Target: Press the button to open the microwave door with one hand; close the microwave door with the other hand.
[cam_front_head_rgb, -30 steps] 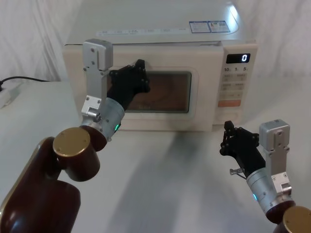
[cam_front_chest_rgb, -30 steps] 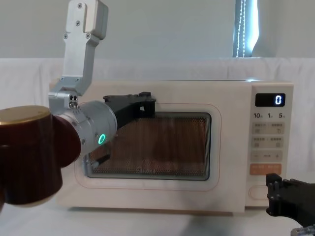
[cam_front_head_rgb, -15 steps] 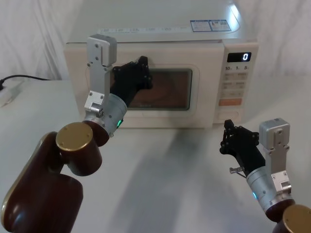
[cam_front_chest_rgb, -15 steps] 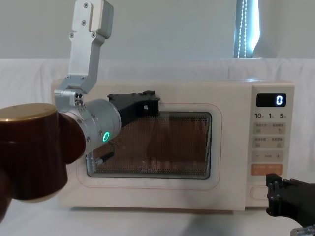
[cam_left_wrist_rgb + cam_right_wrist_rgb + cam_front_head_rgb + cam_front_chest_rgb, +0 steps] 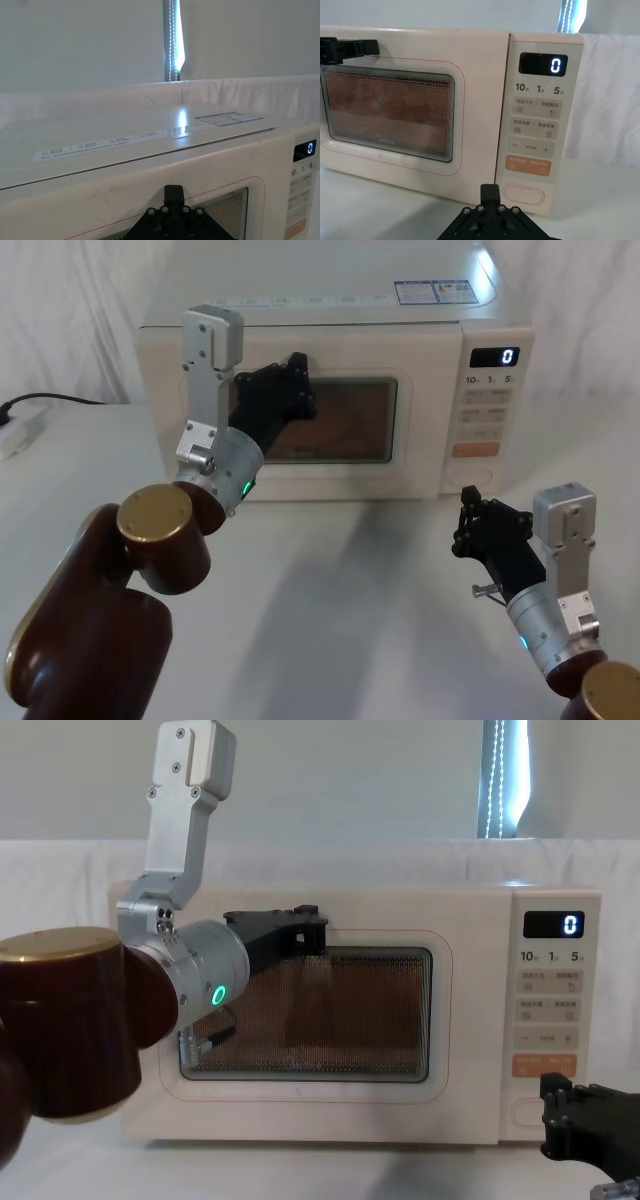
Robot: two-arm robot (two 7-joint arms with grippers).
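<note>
While the microwave door (image 5: 300,430) sits flush against the microwave, the left gripper (image 5: 296,390) touches its frame just above the middle of the window's top edge; whether its fingers are open or closed, I cannot tell. The button (image 5: 523,193) lies right of the door, at the bottom. The right gripper (image 5: 467,525) hovers over the counter (image 5: 350,620) before that button, fingers likewise unclear.

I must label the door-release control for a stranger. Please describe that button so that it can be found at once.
On the cream microwave, look at the narrow control strip beside the door. The button sits lowest there, under the orange key. It is a wide rounded oblong, cream like the body and unmarked.
</note>
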